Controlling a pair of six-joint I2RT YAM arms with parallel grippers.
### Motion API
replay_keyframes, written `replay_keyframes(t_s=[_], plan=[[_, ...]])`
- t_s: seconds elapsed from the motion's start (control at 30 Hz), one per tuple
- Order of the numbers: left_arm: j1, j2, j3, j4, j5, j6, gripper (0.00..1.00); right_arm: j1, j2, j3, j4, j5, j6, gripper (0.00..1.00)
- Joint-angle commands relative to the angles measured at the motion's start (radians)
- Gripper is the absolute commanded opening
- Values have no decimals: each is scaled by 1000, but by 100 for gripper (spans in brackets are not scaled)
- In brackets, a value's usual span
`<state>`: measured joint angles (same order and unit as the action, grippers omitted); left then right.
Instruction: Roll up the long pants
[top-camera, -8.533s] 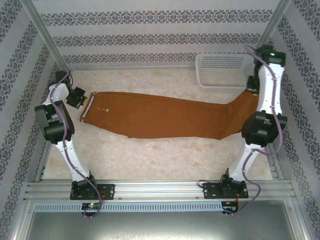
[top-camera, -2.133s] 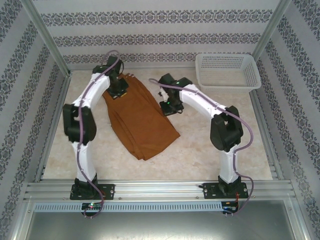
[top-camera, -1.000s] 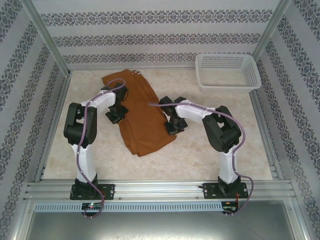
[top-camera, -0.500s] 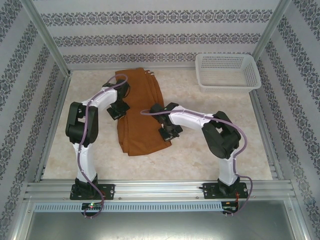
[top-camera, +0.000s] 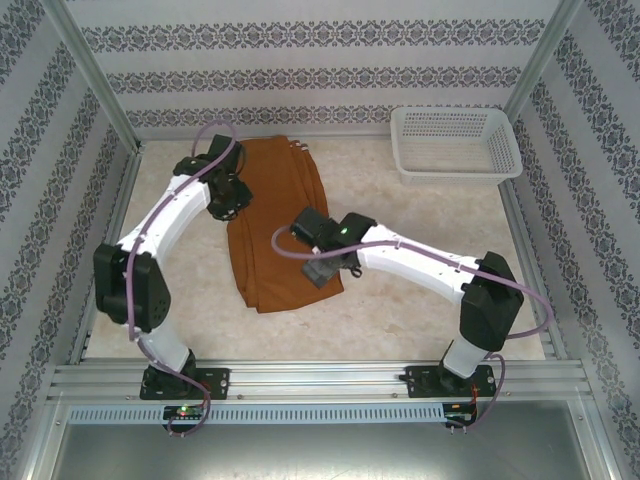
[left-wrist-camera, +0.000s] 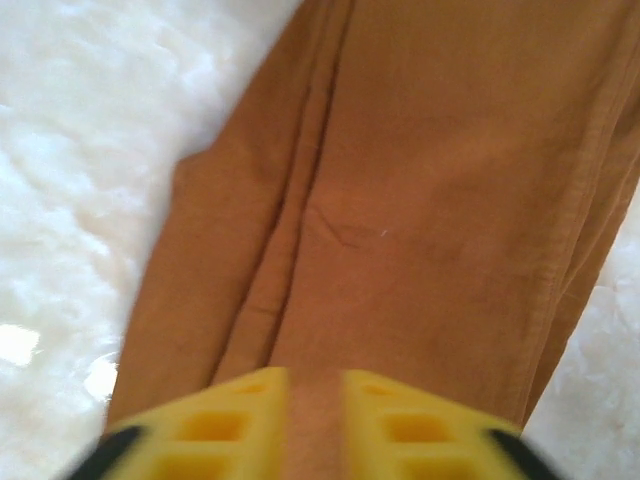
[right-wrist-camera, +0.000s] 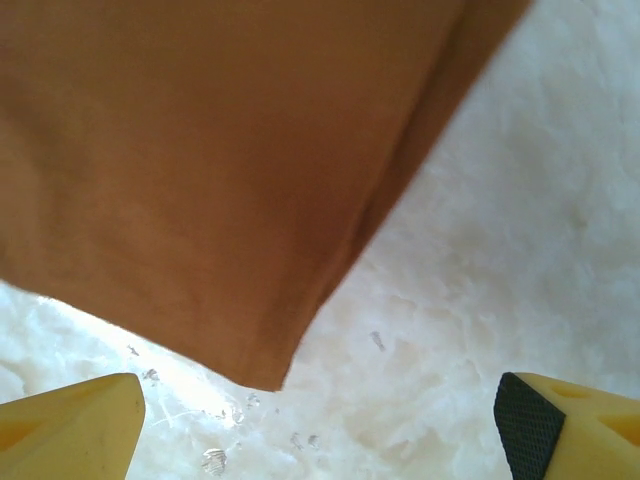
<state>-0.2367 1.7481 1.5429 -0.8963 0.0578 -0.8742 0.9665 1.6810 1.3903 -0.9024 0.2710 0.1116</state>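
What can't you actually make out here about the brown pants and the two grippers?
- Left wrist view: the fingers of the left gripper are blurred and cut off by the bottom edge, so a pinch on the long pants is unclear.
- Top view: the right gripper covers part of the pants' right edge.
- Top view: the folded layers are too small to count.

The pale, mottled surface carries the long pants, folded into a flat rust-brown strip left of centre, and a white mesh basket (far right corner), well apart.
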Motion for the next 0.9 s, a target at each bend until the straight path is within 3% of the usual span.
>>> replay_keyframes(t_s=[0.0,0.17,0.4,0.87], plan=[[-29,118,55,80,87,25,0,92,28,-44,56,105,-92,91],[-47,250,170,92,138,33,0,218,49,-96,136,187,-173,89],[-50,367,253,97,201,43,0,295,122,-132,226,198,-223,89],[-56,445,299,75,222,63,0,327,269,-175,394,254,-341,87]])
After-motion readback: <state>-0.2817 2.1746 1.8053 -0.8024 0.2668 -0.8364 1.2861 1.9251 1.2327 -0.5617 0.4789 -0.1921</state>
